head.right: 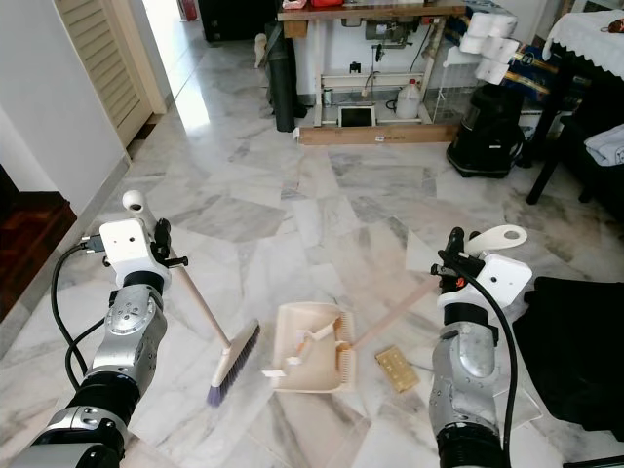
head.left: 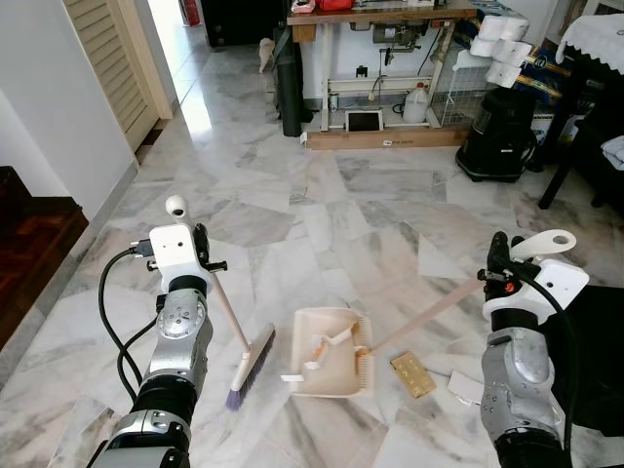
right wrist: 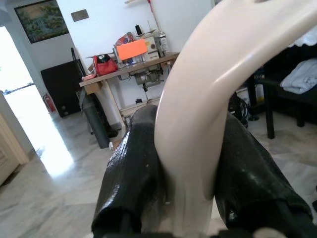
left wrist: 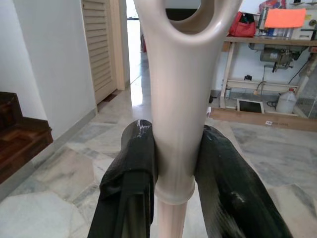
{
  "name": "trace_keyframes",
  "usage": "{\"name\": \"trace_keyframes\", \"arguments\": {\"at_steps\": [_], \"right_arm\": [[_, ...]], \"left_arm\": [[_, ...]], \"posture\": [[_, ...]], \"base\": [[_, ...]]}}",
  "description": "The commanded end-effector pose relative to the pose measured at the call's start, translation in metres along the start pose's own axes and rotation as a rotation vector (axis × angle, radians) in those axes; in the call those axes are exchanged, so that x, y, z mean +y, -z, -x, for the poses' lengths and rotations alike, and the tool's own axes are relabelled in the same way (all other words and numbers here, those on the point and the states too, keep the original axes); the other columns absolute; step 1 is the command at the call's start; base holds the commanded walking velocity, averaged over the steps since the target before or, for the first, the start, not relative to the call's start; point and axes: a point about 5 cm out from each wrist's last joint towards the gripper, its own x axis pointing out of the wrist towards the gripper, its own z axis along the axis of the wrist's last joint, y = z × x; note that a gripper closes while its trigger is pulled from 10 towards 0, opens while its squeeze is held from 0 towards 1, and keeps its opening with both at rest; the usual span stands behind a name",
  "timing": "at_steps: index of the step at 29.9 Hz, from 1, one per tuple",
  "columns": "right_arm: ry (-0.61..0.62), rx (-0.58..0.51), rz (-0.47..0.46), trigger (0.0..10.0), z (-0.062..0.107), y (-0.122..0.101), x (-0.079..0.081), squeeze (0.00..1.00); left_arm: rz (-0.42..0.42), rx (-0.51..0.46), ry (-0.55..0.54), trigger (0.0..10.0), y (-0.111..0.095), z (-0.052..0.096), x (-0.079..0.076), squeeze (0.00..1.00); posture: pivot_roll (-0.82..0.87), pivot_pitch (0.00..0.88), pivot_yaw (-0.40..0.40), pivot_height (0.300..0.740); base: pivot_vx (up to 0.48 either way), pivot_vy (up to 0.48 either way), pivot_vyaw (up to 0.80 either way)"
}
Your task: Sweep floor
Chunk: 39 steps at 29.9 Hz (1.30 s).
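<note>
Marble floor | left pincer grips broom | right pincer grips dustpan

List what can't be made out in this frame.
- Scraps in the dustpan: too small in the eye views to identify.
- Flat gold item beside it: print illegible.
- Broom bristle tips: floor contact unclear.
- Left gripper and right gripper: the handles block part of both wrist views, hiding some of the floor.

1 broom, 1 dustpan, 2 claws: left claw, right claw.
</note>
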Motion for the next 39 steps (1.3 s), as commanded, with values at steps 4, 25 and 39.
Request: {"name": "trace_keyframes", "arguments": {"at_steps": [4, 25, 39], "right_arm": [[-0.042, -0.051, -0.024, 10.0, -0.008, -0.011, 0.013, 0.00], [-0.038, -0.035, -0.061, 10.0, -0.006, -0.006, 0.018, 0.00], [-0.042, -0.019, -0.069, 10.0, -0.003, -0.001, 0.023, 0.00]], "left_arm": [[-0.003, -0.057, -0.006, 10.0, -0.015, -0.006, 0.001, 0.00], [-0.010, -0.063, 0.009, 10.0, -0.019, -0.007, -0.002, 0.00], [-0.016, -0.063, 0.018, 10.0, -0.021, -0.007, -0.001, 0.00]], "posture": [[-0.10, 0.000, 0.066, 0.740], [-0.09, 0.000, 0.080, 0.740], [-0.08, 0.000, 0.086, 0.740]], "base": [[0.000, 0.218, 0.78], [0.000, 0.000, 0.14], [0.000, 0.390, 0.00]]}}
